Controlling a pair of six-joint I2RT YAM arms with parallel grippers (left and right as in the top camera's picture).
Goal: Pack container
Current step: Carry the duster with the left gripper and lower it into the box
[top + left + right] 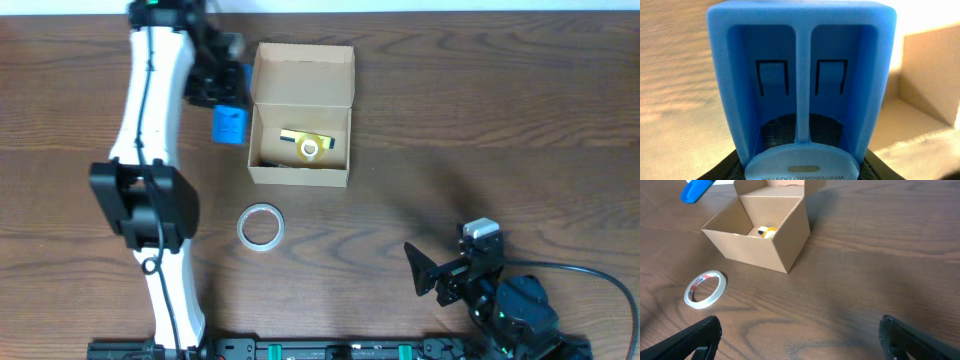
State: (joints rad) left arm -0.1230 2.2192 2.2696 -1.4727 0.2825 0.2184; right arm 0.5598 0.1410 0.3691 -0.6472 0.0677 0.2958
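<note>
The dark wooden tabletop [480,120] carries everything. A white left arm [150,130] reaches from the near edge to the far left. The container [298,175], a plain tan cardboard box, stands on the tabletop at far centre, just right of that arm's end. Its flap lid is open and stands up along the far side. The right hand [800,342] hangs at the near right, well apart from the box, with its dark fingers [690,340] spread wide and nothing between them. The left hand [225,100] is clamped on a blue whiteboard duster [229,123], which is just beside the container's left wall. In the left wrist view the duster's hollow, ribbed underside fills the frame. A roll of clear tape [261,226] lies flat on the tabletop near of the box and slightly left, apart from it. Inside the box rests a small yellow item with a pale ring [308,146] on it.
</note>
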